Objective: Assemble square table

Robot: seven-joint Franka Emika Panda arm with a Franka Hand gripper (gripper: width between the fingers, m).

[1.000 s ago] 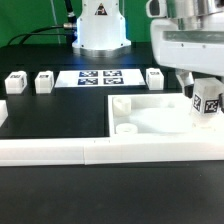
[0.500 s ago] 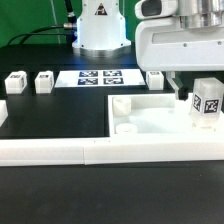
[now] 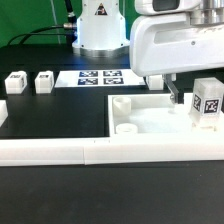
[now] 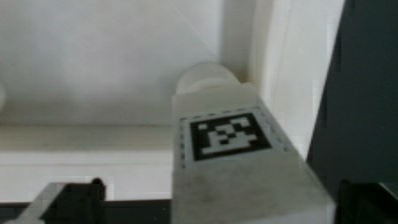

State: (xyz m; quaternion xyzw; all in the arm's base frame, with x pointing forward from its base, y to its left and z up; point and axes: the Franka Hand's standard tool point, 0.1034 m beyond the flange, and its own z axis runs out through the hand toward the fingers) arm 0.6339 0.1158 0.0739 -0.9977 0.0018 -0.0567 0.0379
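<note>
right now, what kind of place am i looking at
Probably a robotics lab bench set up for furniture-assembly trials: a marker board of printed tags lies on the black table, the white leg blocks carry tags too, and a robot's arm base stands behind.

Item, one arm: it enters at the top of the exterior view's right with the wrist pointed straight down, and the broad white wrist housing [image 3: 178,45] fills that corner. Fitted below it, the gripper [image 3: 196,97] hangs low with its two dark fingers vertical and the jaws spread wide; one finger [image 3: 172,92] shows plainly under the housing, the other is mostly hidden. In the wrist view the fingertips [image 4: 68,200] appear as dark stubs, well apart from each other, pads free.
</note>
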